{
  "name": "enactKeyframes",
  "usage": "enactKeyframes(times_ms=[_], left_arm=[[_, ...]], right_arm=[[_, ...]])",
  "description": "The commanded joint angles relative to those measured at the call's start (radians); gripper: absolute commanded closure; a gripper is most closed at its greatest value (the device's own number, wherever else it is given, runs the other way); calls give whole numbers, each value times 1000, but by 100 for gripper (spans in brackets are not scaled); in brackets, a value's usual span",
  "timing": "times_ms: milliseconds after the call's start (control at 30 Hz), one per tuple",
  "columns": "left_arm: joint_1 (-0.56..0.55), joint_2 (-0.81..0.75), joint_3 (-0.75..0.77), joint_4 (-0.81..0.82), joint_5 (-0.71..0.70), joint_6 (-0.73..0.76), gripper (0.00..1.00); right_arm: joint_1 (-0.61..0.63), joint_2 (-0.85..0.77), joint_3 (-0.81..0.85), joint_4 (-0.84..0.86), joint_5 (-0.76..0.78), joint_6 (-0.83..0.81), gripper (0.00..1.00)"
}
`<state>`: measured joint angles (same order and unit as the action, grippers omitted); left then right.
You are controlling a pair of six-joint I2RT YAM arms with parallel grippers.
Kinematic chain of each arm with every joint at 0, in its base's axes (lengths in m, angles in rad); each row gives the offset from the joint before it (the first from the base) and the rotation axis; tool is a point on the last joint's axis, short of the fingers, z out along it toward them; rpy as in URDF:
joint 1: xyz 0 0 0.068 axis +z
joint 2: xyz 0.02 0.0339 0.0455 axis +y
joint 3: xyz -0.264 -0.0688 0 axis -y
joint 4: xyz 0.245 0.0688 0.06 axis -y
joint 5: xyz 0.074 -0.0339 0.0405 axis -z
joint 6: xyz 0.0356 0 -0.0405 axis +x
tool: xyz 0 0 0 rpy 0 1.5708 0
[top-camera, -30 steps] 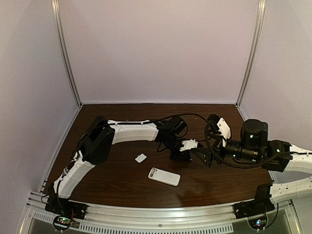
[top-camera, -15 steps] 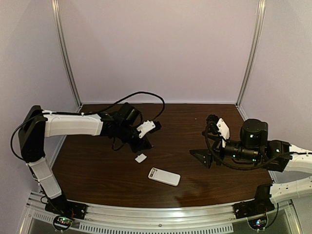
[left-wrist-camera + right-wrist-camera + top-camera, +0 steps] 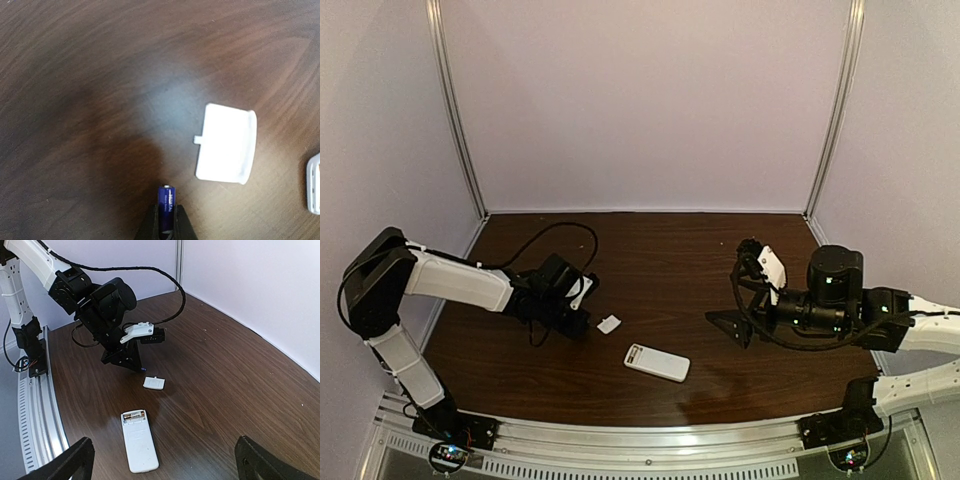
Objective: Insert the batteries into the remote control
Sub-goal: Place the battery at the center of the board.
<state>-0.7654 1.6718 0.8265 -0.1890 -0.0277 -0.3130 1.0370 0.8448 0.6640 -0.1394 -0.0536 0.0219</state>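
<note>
From above, the left arm reaches low over the left part of the table [image 3: 650, 250], and the left gripper [image 3: 578, 320] points down just beside a small white cover [image 3: 610, 323] that lies flat on the wood. The remote [image 3: 657, 362] lies nearer to the front edge, to the right of the cover and apart from it. The right gripper [image 3: 738, 290] hangs over the right part of the table, well apart from the remote, with its jaws wide apart and nothing between them. In the left wrist view, the two fingers [image 3: 182, 222] are clamped together on the blue battery [image 3: 167, 206], which stands out past the tips, over bare wood. The cover is to the right of it, not touching, and a white corner of the remote shows at the right border. In the right wrist view, the two dark fingers [image 3: 70, 465] of the right gripper stand at the bottom corners, far from each other. Between them lies the remote with its plain back up. Its compartment at the far end is open, and the gold battery [image 3: 134, 415] lies in it. The cover lies a little beyond the remote, and the left gripper stands above the table just behind the cover.
</note>
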Motion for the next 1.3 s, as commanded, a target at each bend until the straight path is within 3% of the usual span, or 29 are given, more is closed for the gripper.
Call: enactKeyframes(times_ms=[0, 400, 633, 733, 1267], left_arm=[[12, -2, -7, 69, -130, -139, 99], [12, 27, -48, 94, -117, -203, 93], [12, 18, -59, 96, -87, -199, 69], [12, 8, -60, 93, -78, -195, 66], [12, -145, -135, 63, -28, -227, 69]], right_arm=[[0, 14, -5, -6, -9, -6, 0], [1, 5, -8, -12, -9, -6, 0], [0, 16, -3, -15, -13, -6, 0], [0, 14, -5, -16, -11, -6, 0], [0, 25, -7, -14, -16, -6, 0]])
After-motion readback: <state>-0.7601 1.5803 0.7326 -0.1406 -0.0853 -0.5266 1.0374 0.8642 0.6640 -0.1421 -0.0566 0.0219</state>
